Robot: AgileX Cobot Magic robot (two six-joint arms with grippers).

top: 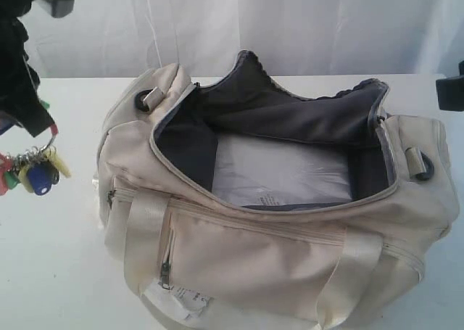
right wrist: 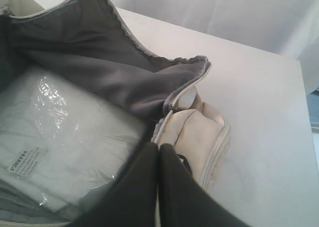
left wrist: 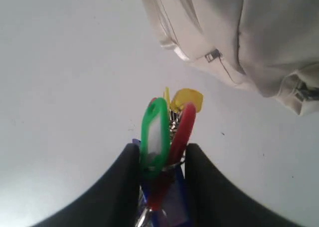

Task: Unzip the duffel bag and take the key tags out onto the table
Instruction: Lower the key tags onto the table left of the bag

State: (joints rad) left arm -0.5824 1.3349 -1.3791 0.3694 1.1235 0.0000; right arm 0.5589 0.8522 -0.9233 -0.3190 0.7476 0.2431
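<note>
The left gripper (left wrist: 159,154) stands part-way open, its two dark fingers (left wrist: 124,187) clamped on the key tags (left wrist: 154,134). A green tag and a red one stick out between them, with yellow beyond and blue underneath. The bunch hangs over the table (top: 51,272), to the left of the duffel bag (top: 290,257) and apart from it. The right gripper (right wrist: 158,154) is closed with its fingers pressed together and nothing between them. It stays in the air off the bag's right end, clear of the fabric. The bag lies unzipped, showing its dark lining (top: 290,109) and a plastic-wrapped white packet (top: 283,172) inside.
</note>
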